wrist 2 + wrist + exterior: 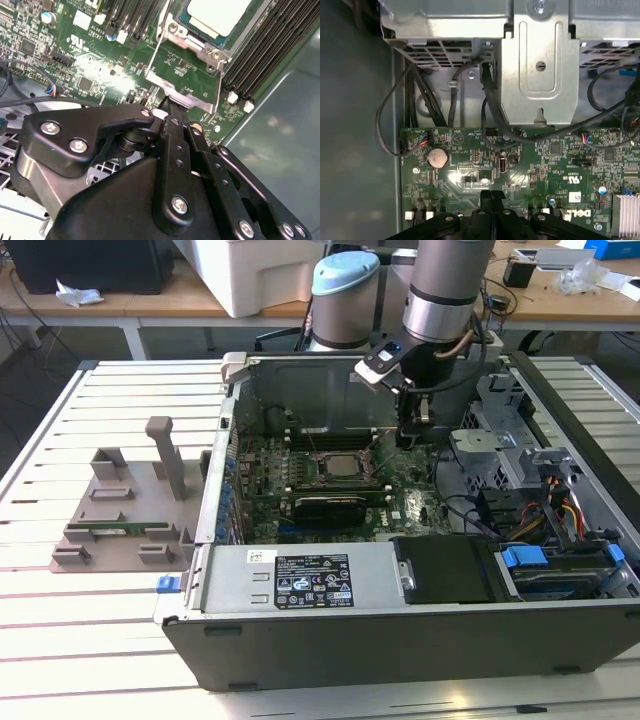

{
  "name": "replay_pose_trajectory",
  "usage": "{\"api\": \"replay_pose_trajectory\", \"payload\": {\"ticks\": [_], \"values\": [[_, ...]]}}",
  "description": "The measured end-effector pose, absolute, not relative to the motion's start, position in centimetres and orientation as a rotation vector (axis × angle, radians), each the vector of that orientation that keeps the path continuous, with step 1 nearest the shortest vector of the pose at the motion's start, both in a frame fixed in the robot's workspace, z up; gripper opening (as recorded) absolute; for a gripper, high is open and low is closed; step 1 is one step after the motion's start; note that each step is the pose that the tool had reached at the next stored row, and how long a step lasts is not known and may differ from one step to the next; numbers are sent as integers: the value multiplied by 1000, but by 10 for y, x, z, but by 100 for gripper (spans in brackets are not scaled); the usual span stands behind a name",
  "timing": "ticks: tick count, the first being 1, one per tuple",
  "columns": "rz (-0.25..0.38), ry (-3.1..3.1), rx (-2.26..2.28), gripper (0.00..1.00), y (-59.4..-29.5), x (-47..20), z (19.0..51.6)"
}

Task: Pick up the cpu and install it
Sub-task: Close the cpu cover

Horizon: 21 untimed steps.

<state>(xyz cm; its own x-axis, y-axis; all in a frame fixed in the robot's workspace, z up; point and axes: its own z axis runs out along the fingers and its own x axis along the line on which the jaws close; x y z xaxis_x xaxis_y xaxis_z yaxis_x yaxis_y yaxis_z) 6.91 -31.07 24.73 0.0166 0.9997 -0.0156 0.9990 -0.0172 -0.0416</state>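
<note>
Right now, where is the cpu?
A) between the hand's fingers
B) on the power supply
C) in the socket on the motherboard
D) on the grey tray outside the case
C: in the second wrist view the cpu lies, silvery top up, inside the socket on the green motherboard.

Silvery-white cpu (220, 15), green motherboard (530, 170) — black hand (491, 194)
</note>
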Motion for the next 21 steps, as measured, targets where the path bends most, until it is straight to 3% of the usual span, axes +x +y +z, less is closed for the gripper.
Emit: {"api": "replay_pose_trajectory", "payload": {"ticks": [21], "values": [[63, -2189, -2226, 11, -311, 44, 247]]}}
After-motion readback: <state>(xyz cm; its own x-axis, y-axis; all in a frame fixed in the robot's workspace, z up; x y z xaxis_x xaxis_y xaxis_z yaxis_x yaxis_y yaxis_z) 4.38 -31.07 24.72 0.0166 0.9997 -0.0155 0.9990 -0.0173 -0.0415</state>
